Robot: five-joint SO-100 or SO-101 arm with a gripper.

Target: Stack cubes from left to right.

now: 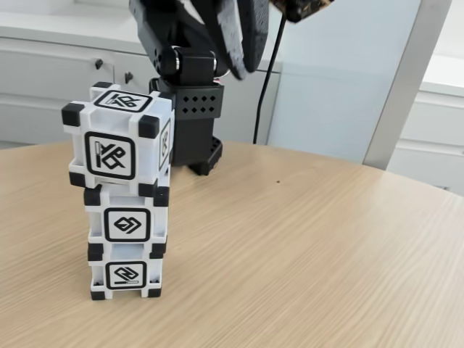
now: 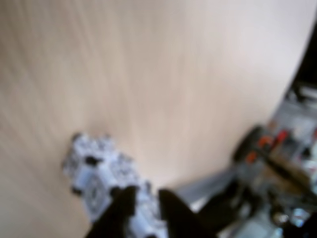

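We see the cubes (image 1: 123, 192) as hard white plastic with a slight sheen, their black corner blocks matt. The table (image 1: 304, 254) looks like pale, smooth wood-grain laminate. The arm's body (image 1: 194, 109) is matt black plastic, faintly ridged.

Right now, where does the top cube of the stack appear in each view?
Fixed view: the top cube sits left of centre, twisted and overhanging the two cubes under it.
Wrist view: the blurred stack lies at lower left, seen from above; its top cube cannot be told apart.
Shared landmark: the wooden table.
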